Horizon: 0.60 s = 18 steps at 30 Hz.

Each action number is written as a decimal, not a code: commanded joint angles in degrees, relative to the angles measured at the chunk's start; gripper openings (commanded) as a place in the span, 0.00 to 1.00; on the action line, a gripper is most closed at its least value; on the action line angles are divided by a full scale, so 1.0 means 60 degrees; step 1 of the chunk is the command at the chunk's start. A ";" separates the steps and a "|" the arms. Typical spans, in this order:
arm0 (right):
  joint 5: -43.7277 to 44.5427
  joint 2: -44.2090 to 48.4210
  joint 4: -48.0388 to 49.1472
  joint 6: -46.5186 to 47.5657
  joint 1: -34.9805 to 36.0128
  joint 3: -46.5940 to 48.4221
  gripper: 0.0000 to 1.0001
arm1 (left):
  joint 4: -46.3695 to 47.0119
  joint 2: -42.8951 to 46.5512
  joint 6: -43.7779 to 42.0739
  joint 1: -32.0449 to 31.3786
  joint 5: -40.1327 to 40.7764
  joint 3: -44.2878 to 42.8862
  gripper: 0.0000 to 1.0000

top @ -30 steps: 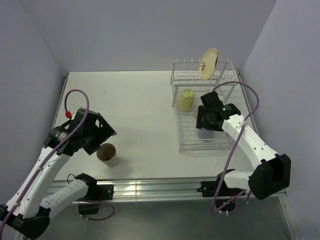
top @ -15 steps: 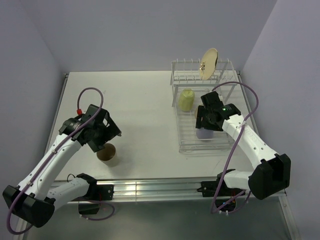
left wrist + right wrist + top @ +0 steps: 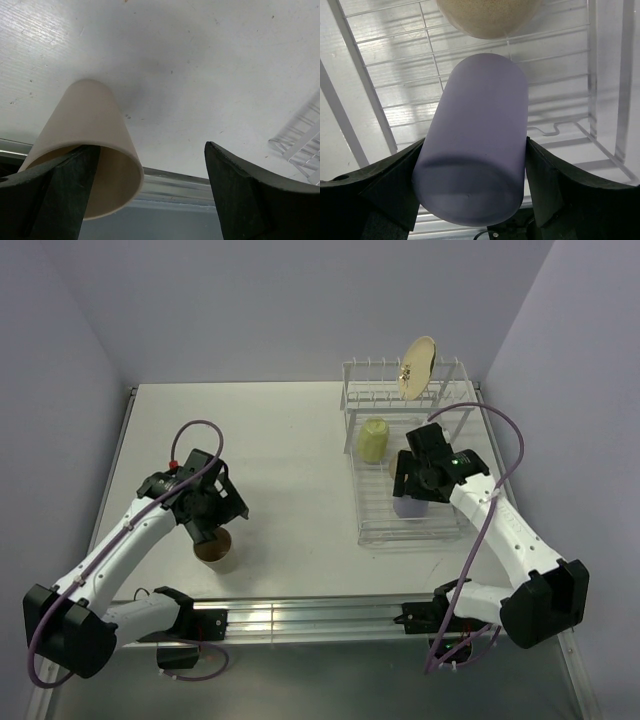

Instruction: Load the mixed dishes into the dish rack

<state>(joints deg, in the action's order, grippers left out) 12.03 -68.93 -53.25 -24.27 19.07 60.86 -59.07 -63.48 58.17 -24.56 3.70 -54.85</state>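
Observation:
The tan tumbler (image 3: 216, 548) stands upright near the table's front edge. My left gripper (image 3: 211, 531) is open right over it. In the left wrist view my left finger (image 3: 60, 190) reaches into the tumbler (image 3: 85, 120) at its rim, and the other finger stands well off to the right. My right gripper (image 3: 411, 492) is opening around the lavender tumbler (image 3: 480, 125), which stands base-up in the dish rack (image 3: 372, 532). The yellow-green mug (image 3: 372, 440) sits in the rack. The cream plate (image 3: 417, 367) leans in the prongs. A cream rounded dish (image 3: 487, 17), possibly the small bowl, lies beyond the lavender tumbler.
The rack's wire grid (image 3: 385, 75) fills the right wrist view. A metal rail (image 3: 300, 618) runs along the table's front edge, just in front of the tan tumbler. Grey walls close in the back and both sides.
My left arm has swung right and down from the left side onto the tan tumbler. My right gripper has stayed almost still with the lavender tumbler.

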 commanded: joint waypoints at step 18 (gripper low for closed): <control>-0.0144 0.1073 -0.1160 0.0120 -0.0044 0.1915 0.80 | 0.1158 -0.0523 -0.0892 0.0079 -0.0866 0.0733 0.44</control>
<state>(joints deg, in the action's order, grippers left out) 11.49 -62.17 -61.01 -23.94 19.07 74.56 -54.68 -66.65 54.37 -24.38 0.43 -51.16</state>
